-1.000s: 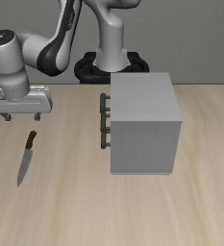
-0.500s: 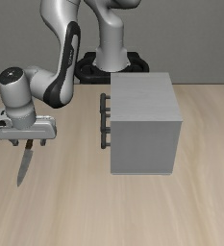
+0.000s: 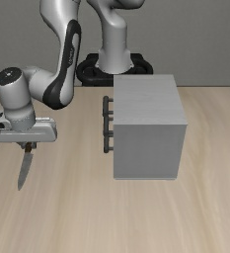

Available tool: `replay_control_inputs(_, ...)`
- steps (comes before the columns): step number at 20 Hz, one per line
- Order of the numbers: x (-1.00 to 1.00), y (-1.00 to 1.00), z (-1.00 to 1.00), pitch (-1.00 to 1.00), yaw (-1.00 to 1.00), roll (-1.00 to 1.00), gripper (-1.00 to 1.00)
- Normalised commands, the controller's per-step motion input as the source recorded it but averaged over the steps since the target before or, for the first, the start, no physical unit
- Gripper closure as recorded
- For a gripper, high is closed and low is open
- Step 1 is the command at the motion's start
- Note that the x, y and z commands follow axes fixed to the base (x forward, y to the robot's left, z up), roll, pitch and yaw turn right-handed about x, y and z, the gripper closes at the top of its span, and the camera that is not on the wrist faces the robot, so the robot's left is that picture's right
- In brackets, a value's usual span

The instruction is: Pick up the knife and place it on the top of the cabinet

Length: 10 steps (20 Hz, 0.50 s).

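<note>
as pincer (image 3: 28, 144) covers handle, knife (image 3: 24, 170) points lower-left

End effector (image 3: 29, 146) atop knife (image 3: 24, 170) handle

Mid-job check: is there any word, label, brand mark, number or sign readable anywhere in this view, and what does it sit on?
None: no text, number or sign can be read.
The cabinet, the knife, the gripper and the table all show plain, unmarked surfaces.
</note>
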Motion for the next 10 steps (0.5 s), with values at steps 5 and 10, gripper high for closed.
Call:
replay_control_inputs(5, 0.0, 0.0, 1.0, 0.0, 0.0, 0.0, 1.0)
replay_control_inputs(10, 0.0, 0.0, 1.0, 0.0, 0.0, 0.0, 1.0)
